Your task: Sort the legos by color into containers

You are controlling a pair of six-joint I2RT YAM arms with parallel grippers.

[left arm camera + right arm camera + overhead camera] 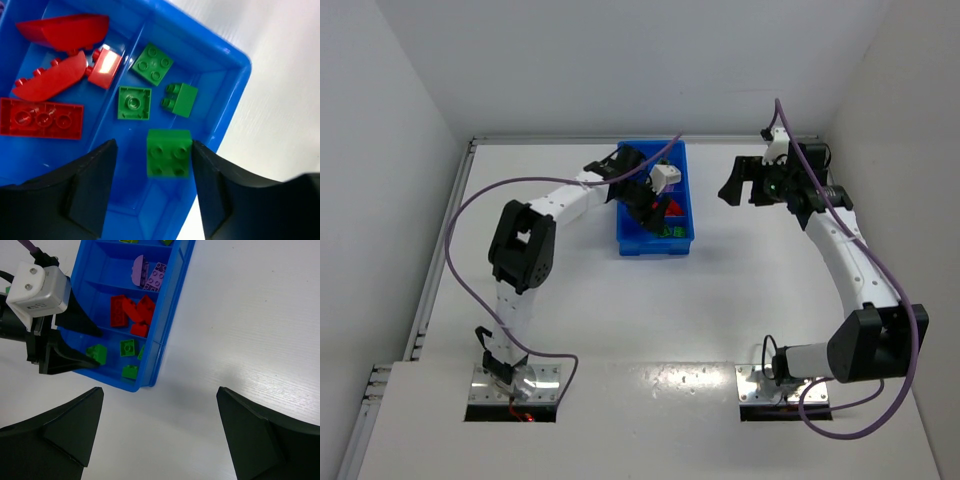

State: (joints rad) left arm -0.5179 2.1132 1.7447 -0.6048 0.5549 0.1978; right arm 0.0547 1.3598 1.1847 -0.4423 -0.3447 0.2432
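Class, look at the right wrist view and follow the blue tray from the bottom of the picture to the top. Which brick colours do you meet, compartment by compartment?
green legos → red legos → purple legos → yellow-green legos, cut off at the top edge.

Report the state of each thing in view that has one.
Left end effector, open, straddling a green lego without clamping it.
Right end effector, open, empty.
Blue tray, upright, legos sorted by compartment.
Red legos, loose in one compartment.
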